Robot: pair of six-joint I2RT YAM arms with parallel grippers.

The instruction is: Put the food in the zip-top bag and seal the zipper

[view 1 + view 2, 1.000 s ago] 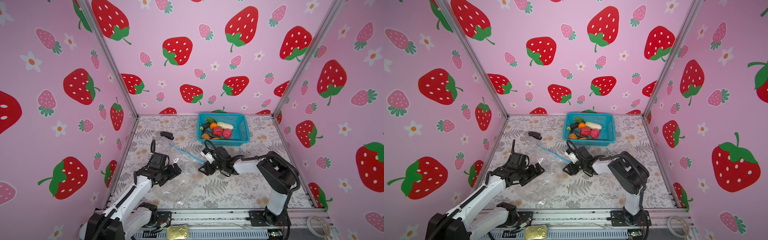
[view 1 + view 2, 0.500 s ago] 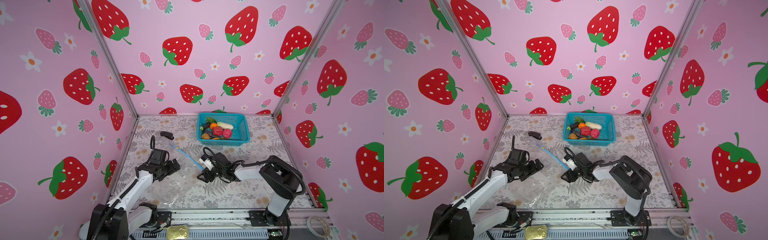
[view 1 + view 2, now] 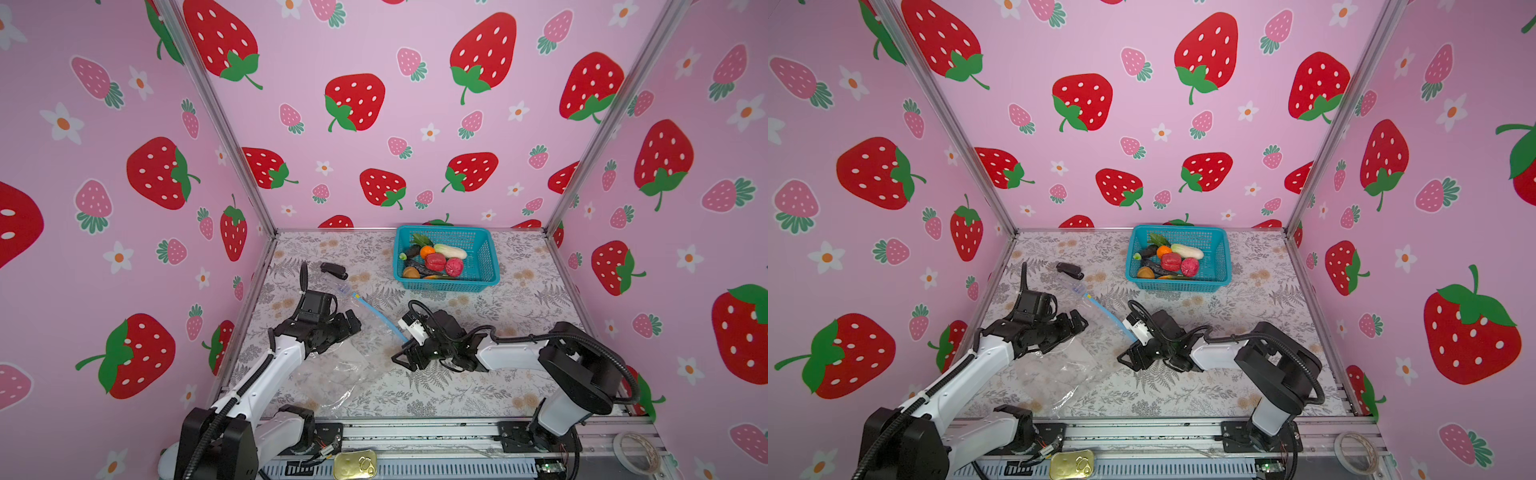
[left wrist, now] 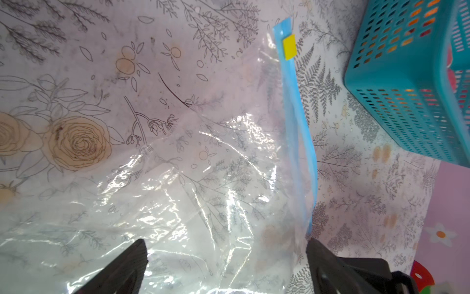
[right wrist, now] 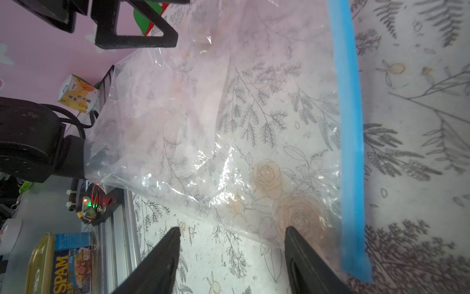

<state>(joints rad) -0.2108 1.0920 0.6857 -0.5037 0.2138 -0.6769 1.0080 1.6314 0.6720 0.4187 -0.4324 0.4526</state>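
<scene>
Food (image 3: 434, 262) waits beyond the zip-top bag (image 3: 332, 370); left and right jaws flank it, apart, likely to open its zipper (image 3: 380, 316).

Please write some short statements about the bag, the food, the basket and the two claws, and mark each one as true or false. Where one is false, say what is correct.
1. The zip-top bag lies on the table. True.
2. Some food is already in the bag. False: all the food lies in the teal basket.
3. The left claw and the right claw are both open. True.
4. The right claw holds the white radish. False: it holds nothing; the white radish lies in the basket.
5. The slider tab on the zipper is yellow. True.
6. The basket stands on the bag. False: they are apart.
</scene>
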